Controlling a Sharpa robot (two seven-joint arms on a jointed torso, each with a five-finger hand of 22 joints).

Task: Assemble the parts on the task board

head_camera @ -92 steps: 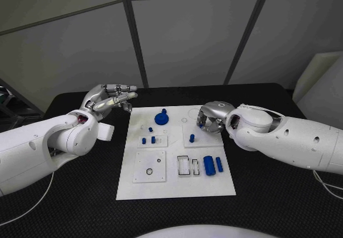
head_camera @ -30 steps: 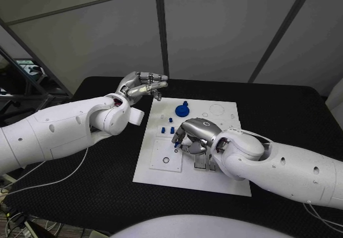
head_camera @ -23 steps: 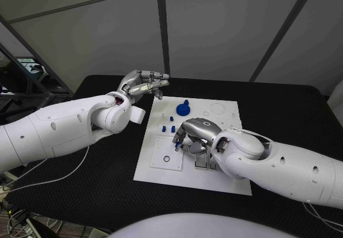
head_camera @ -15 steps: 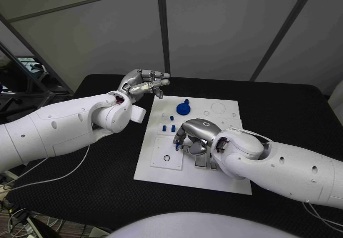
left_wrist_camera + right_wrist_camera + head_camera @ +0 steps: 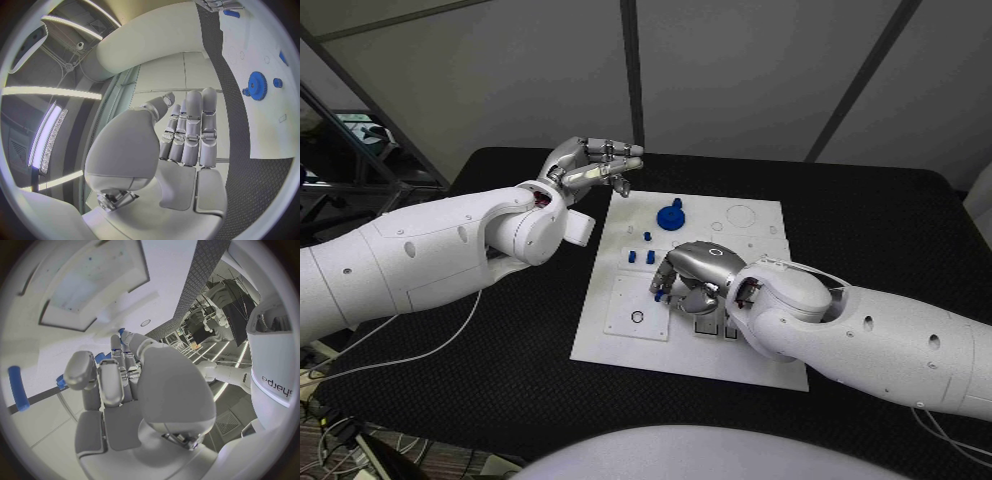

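The black table (image 5: pixel 877 215) carries the white task board (image 5: pixel 733 355) at its middle. The right hand (image 5: pixel 692 278) hovers low over the board's centre, fingers curled downward; a small blue part (image 5: pixel 656 290) shows at its fingertips, but whether the hand grips it cannot be told. The left hand (image 5: pixel 593 167) is raised off the board's far left corner, released, fingers straight, close together and holding nothing. A blue gear (image 5: pixel 671 217) stands on the board's far part, with small blue pegs (image 5: pixel 639 256) just nearer, beside the right hand.
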